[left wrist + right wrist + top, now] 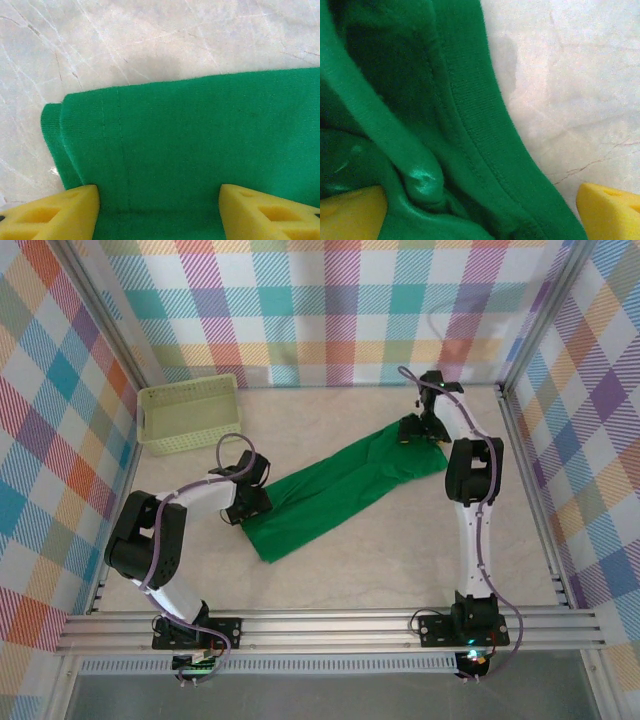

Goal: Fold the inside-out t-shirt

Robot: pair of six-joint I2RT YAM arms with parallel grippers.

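The t-shirt (345, 485) lies on the table (340, 580) as a long band, running from about 8 o'clock to about 2 o'clock across the middle in the top view. It is widest at its 8 o'clock end and narrows towards 2 o'clock.

The left gripper (250, 505) sits at the shirt's 8 o'clock end, right on the edge of the cloth. In the left wrist view its fingers (65, 210) stand well apart, at 7 and 5 o'clock in the frame. Flat cloth lies between them, with two lines of stitching showing. The jaws are parted and pinch nothing. The shirt's edge runs across at 12 o'clock, with bare table beyond it.

The right gripper (418, 430) is at the shirt's 2 o'clock end, over bunched cloth. In the right wrist view its fingers (612, 207) are spread wide, one at 7 o'clock and one at 5 o'clock. A ribbed band (485, 125), possibly the collar, runs between them from 12 towards 5 o'clock, and a raised fold (380, 125) crosses at 9 o'clock. The 7 o'clock finger touches crumpled cloth. The 5 o'clock finger is over bare table, clear of the shirt. This hand is open too, holding nothing.

A basket (190, 443) stands at 10 o'clock on the table, well apart from the shirt.
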